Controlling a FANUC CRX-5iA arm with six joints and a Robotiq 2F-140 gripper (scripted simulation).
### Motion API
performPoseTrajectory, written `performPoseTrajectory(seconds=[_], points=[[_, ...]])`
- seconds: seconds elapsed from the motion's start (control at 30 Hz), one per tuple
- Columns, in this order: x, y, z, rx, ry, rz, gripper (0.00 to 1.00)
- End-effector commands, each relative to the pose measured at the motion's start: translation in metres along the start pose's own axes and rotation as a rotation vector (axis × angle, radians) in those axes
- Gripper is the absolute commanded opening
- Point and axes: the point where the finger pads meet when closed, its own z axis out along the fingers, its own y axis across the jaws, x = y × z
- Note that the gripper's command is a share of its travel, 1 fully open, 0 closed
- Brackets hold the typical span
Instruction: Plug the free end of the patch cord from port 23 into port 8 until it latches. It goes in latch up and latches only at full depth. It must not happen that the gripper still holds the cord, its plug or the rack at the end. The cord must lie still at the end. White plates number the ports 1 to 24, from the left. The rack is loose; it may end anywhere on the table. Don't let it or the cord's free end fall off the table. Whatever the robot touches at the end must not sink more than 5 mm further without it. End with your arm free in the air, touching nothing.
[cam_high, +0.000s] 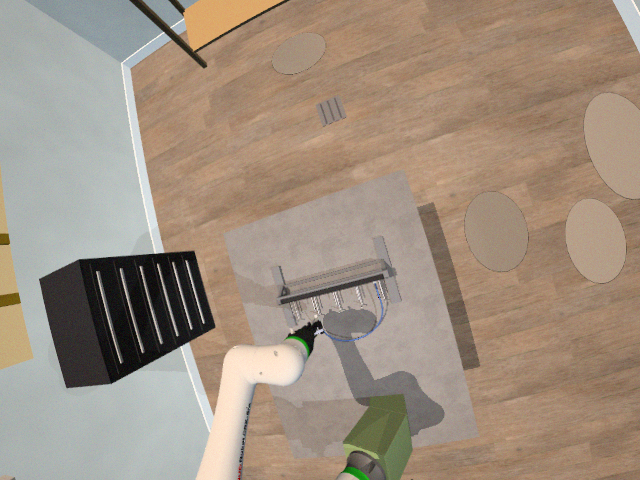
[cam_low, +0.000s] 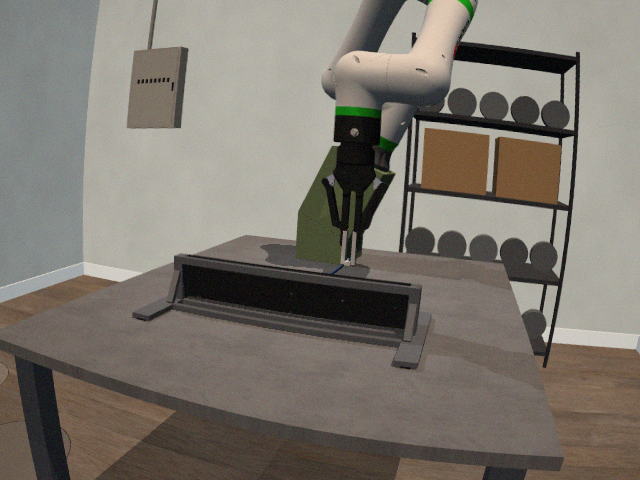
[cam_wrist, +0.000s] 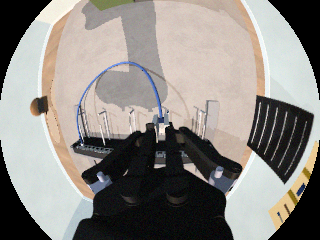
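Note:
The grey rack (cam_high: 336, 281) (cam_low: 289, 294) (cam_wrist: 90, 148) stands on the table (cam_high: 413, 361) (cam_low: 258, 387); the exterior view sees only its dark back side. The blue patch cord (cam_high: 356, 338) (cam_low: 336, 269) (cam_wrist: 114, 70) arcs from the rack's right end to my gripper. My gripper (cam_high: 316, 330) (cam_low: 348, 260) (cam_wrist: 161, 120) points down in front of the rack's left part. It is shut on the cord's pale free plug (cam_high: 320, 330) (cam_low: 347, 262) (cam_wrist: 160, 120) and holds it close to the rack's row of ports. The port numbers are too small to read.
Several short pale stubs (cam_high: 338, 299) (cam_wrist: 106, 120) stick out of the rack's port side. The arm's green base (cam_high: 382, 428) (cam_low: 317, 227) stands at the table's edge behind the gripper. A black cabinet (cam_high: 129, 315) (cam_wrist: 280, 134) stands off the table. A shelf (cam_low: 491, 155) stands by the wall.

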Motion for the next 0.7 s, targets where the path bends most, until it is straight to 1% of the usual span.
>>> performPoseTrajectory(seconds=[0.0,0.3,0.67], points=[[-0.0035,-0.0024,-0.0010,0.000,0.000,0.029,0.00],[-0.0093,-0.0066,-0.0025,0.000,0.000,0.079,0.00],[-0.0105,-0.0075,-0.0028,0.000,0.000,0.090,0.00]])
